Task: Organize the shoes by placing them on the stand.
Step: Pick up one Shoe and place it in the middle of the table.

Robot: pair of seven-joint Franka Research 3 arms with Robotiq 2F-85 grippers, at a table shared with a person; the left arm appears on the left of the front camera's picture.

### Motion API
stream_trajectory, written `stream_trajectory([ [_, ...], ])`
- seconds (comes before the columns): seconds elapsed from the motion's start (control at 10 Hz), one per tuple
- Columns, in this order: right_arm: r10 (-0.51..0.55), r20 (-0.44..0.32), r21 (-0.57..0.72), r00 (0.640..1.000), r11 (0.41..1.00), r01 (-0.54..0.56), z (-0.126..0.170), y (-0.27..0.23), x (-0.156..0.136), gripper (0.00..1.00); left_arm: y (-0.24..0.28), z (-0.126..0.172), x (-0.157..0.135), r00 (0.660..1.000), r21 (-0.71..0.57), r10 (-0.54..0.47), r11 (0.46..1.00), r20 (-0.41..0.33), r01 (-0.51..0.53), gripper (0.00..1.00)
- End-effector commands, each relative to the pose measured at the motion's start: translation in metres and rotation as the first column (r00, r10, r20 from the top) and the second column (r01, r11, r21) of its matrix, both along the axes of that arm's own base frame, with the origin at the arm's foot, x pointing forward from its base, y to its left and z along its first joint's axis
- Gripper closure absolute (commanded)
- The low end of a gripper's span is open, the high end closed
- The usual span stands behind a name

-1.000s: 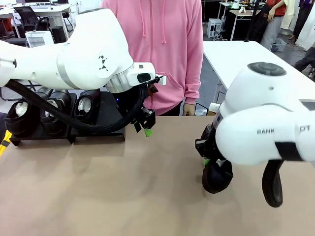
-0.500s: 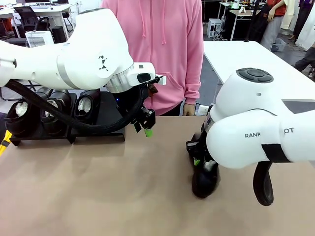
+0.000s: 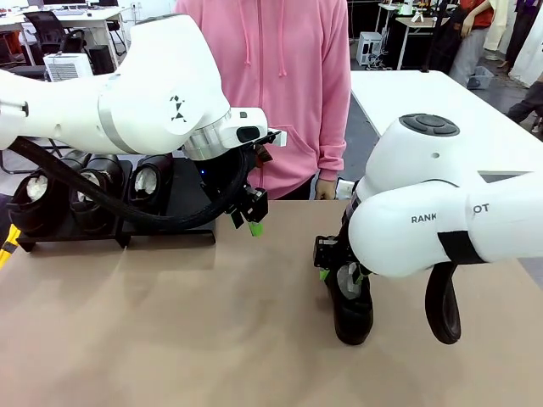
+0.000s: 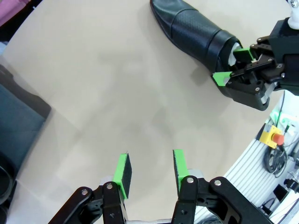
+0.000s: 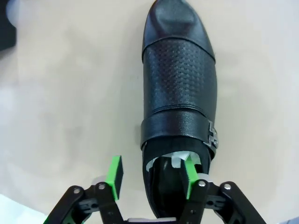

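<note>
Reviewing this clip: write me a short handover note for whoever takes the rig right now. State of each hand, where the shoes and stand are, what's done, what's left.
Left hand: open, empty, hovering above the table near the stand.
Right hand: jaws open astride the heel wall of the loose shoe, one pad inside the opening, one outside; not clamped.
Loose shoe: lying on the table at the robot's right, toe pointing away from the right hand.
Stand: far left of the table, with three shoes on it, paper stuffing visible.
Done: three shoes on the stand.
Left: get the loose shoe onto the bare part of the stand, beside the third shoe.
</note>
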State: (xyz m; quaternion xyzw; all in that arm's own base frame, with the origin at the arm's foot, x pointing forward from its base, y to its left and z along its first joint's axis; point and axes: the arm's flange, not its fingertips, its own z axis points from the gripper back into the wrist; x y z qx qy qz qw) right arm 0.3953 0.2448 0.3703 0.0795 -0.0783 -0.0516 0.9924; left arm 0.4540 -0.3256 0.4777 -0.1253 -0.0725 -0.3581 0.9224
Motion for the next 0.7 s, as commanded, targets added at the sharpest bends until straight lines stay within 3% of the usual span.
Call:
stream_trajectory([
  [0.0,-0.003,-0.001,0.047,1.000,0.999,0.003,0.018,-0.010,0.001,0.00,0.005,0.001,-0.002,1.000,-0.001,-0.008,1.000,0.006,0.008,0.50],
  [0.2,-0.054,-0.125,0.137,0.991,0.988,0.071,0.044,-0.032,-0.005,0.00,0.005,0.001,-0.002,1.000,-0.001,-0.008,1.000,0.006,0.008,0.50],
  [0.3,-0.027,-0.007,0.032,1.000,0.999,0.027,0.013,-0.009,0.002,0.00,0.005,0.001,-0.002,1.000,-0.001,-0.008,1.000,0.006,0.008,0.50],
  [0.6,-0.027,-0.007,0.032,1.000,0.999,0.027,0.013,-0.009,0.002,0.00,0.005,0.001,-0.002,1.000,-0.001,-0.008,1.000,0.006,0.008,0.50],
])
